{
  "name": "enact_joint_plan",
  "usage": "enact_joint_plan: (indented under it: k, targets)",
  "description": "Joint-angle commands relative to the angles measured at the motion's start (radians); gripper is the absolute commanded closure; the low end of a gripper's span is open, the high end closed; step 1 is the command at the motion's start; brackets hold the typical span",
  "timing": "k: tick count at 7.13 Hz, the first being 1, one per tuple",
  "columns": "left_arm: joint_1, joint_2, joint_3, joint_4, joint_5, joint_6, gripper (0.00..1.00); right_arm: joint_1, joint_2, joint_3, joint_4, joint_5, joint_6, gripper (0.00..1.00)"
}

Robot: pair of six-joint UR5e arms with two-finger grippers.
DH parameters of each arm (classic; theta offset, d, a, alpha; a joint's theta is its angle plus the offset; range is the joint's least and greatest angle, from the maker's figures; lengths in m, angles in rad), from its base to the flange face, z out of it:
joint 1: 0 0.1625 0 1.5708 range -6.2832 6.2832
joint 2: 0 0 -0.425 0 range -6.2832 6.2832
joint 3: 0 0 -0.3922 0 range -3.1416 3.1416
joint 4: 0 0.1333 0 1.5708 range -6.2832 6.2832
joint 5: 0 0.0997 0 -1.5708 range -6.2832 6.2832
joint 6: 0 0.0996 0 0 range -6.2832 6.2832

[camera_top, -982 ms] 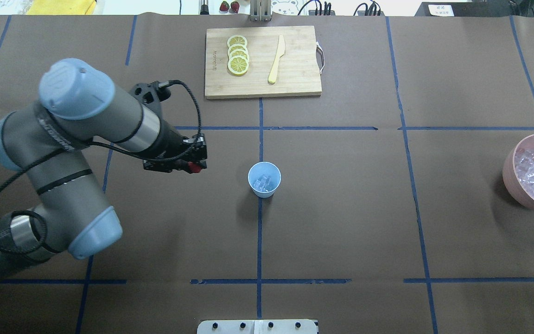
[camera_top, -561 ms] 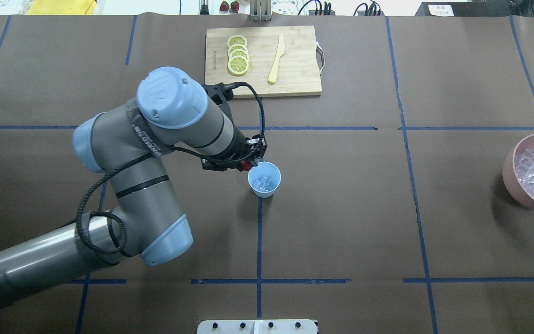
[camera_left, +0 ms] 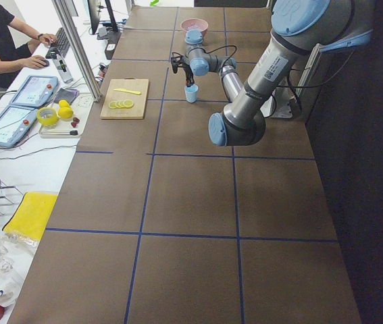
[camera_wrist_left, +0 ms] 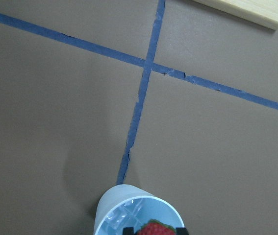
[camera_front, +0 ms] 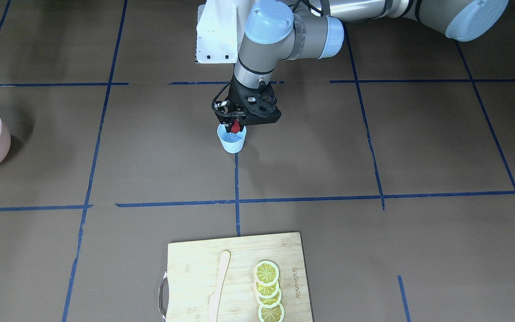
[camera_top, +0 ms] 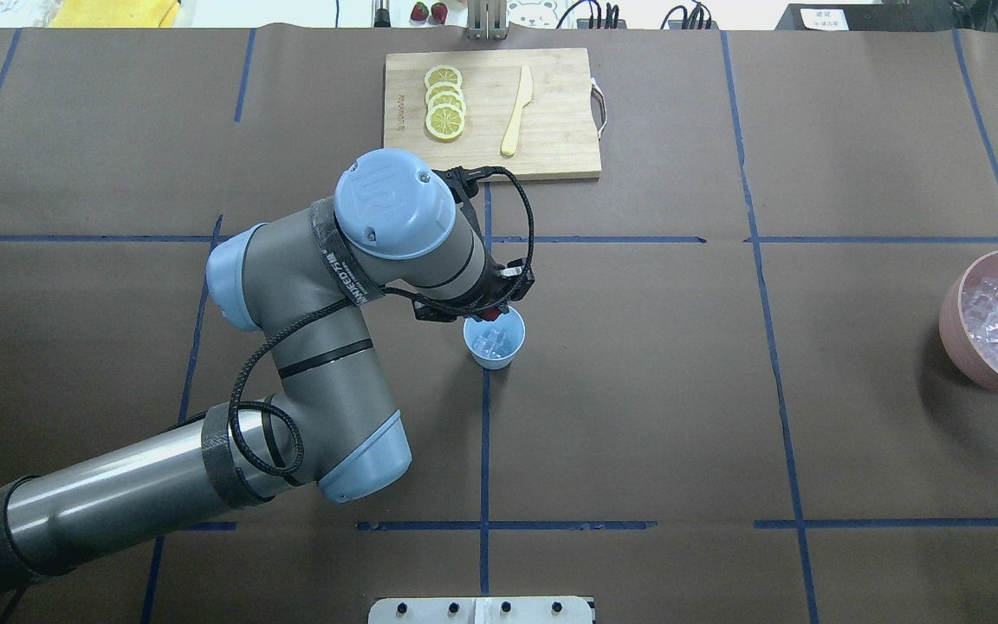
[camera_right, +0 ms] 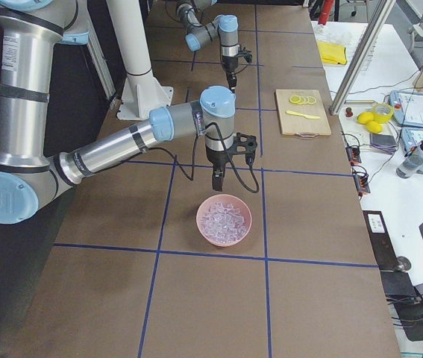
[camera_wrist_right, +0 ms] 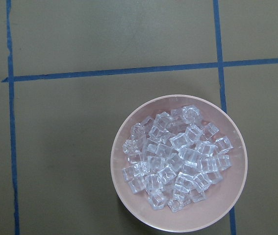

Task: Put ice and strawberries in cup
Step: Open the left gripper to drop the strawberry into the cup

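L gripper [camera_front: 236,129] pinches the strawberry [camera_wrist_left: 153,229] just over the cup [camera_top: 499,357] w/ ice [camera_top: 487,343] inside, R gripper [camera_right: 217,181] above pink bowl [camera_right: 199,221], can't tell if spread, lemon slices [camera_top: 445,102] on board [camera_top: 551,130] beyond

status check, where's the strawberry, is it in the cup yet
Left gripper shut on strawberry, above cup mouth, not released. Ice already in cup. Right gripper above pink bowl, state unreadable. Nothing in the way.
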Motion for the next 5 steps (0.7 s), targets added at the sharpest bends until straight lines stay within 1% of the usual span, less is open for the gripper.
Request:
enact_joint_plan:
  k: [1, 3, 4, 5]
  targets:
    - [0.003, 0.000, 0.000, 0.000, 0.001, 0.001, 0.71, 0.001, 0.001, -0.001, -0.001, 0.001, 0.000, 0.00]
    - [0.006, 0.006, 0.002, 0.000, 0.004, 0.004, 0.53, 0.001, -0.001, -0.001, -0.001, 0.001, 0.000, 0.00]
    - [0.008, 0.004, 0.002, 0.000, 0.008, 0.004, 0.49, 0.002, 0.002, -0.003, -0.001, 0.001, 0.000, 0.00]
    - [0.008, 0.006, 0.002, 0.000, 0.008, 0.004, 0.48, 0.001, 0.002, -0.003, -0.001, 0.001, 0.000, 0.00]
